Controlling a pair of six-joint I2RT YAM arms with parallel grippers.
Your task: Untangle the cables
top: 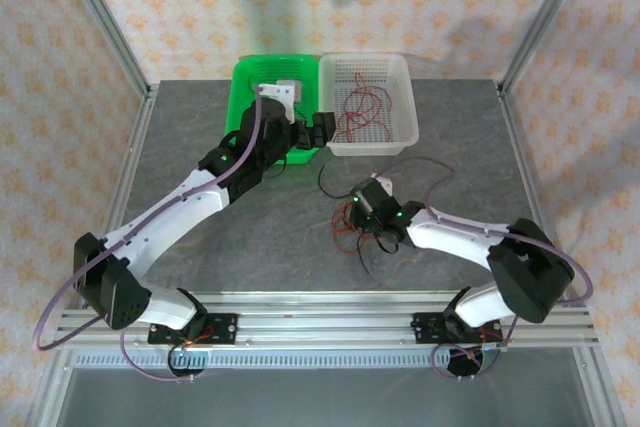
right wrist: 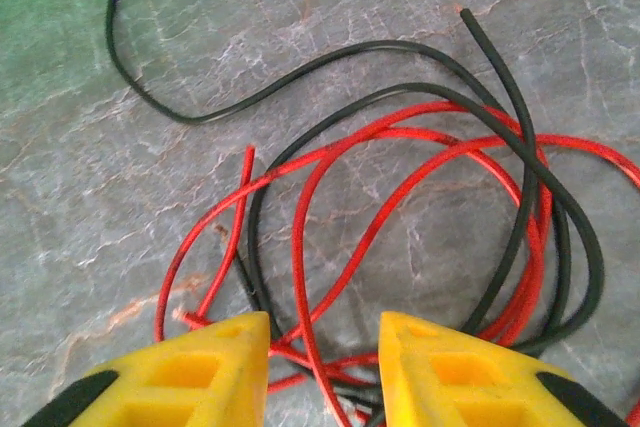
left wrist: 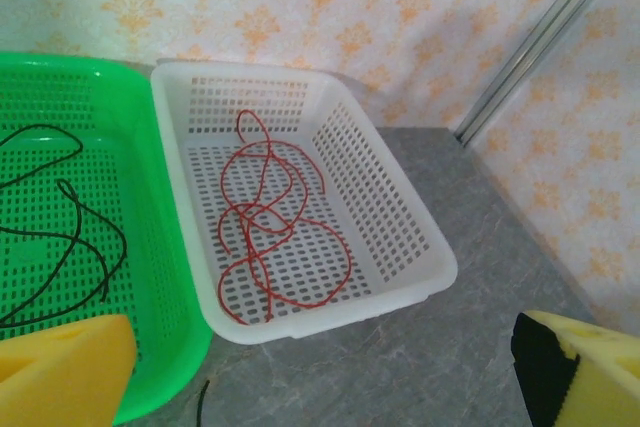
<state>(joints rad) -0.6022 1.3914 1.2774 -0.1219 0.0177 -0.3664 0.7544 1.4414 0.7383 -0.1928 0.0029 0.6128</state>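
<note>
White basket [left wrist: 385, 212]: far side, red cables [left wrist: 268, 217] lying inside.
Left gripper [left wrist: 320, 387]: spread wide, empty, over the baskets' near edge.
Right gripper [right wrist: 322, 322]: half-closed, straddling the tangle [right wrist: 400, 197] mid-table, and I can't tell if it has a grip.
Risk: it pinches red and black strands together and the whole knot drags along!

We see a green perforated plastic basket [top: 262, 72] touching a white perforated plastic basket [top: 397, 132] holding thin red cables [top: 355, 112]. The left gripper [top: 322, 130] hangs beside both. The right gripper [top: 356, 213] sits over tangled red and black cables [top: 345, 235].
</note>
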